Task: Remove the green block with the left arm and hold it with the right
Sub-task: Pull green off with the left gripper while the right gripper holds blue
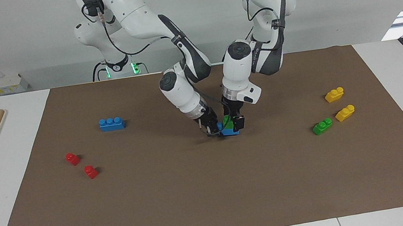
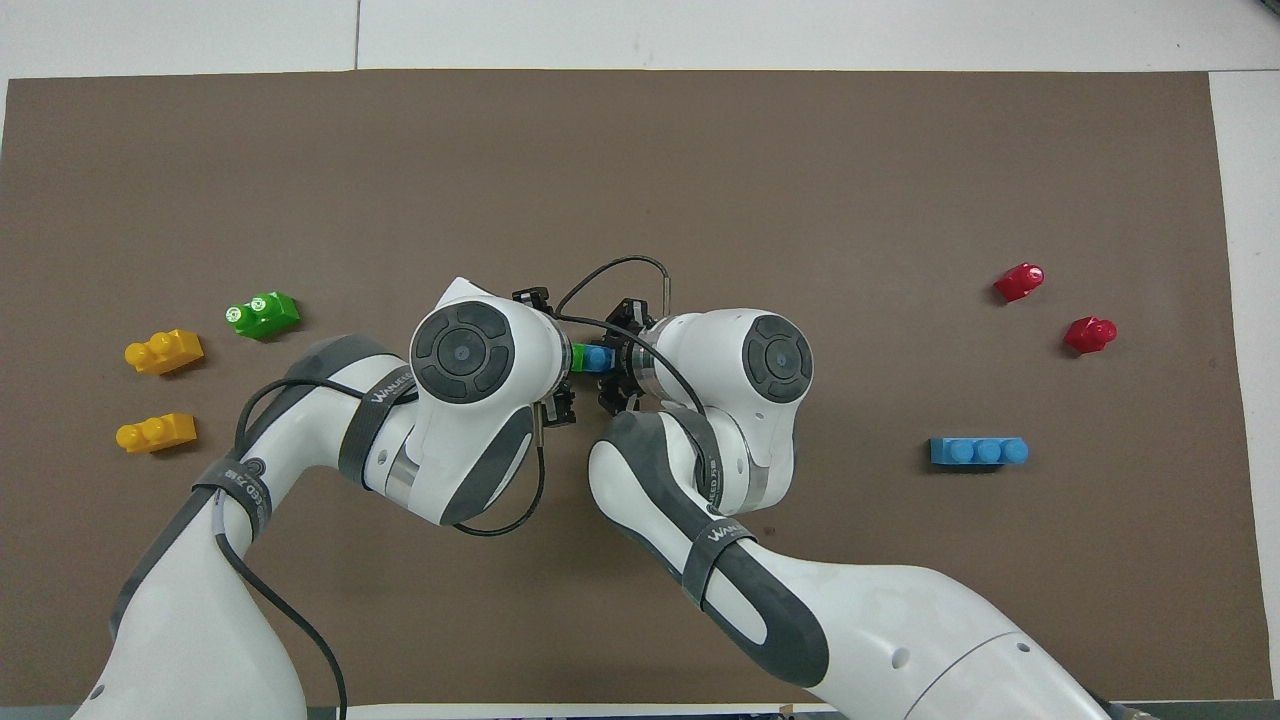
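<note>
A: Green block (image 1: pixel 229 122) sits studded onto the blue brick (image 1: pixel 231 131) mid-mat. Right gripper (image 1: pixel 211 129) is pinched shut on that blue brick's end toward the right arm's base, pinning it down.

B: Left gripper (image 1: pixel 235 121)?

A: Fingers spread wide, straddling the green block, not squeezing.

B: Handling?

A: Likely light, rigid, slick plastic. The stud fit probably resists more than the weight does. Best grip: the flat side walls, low, under the studs; then a straight pull up off the blue brick.
</note>
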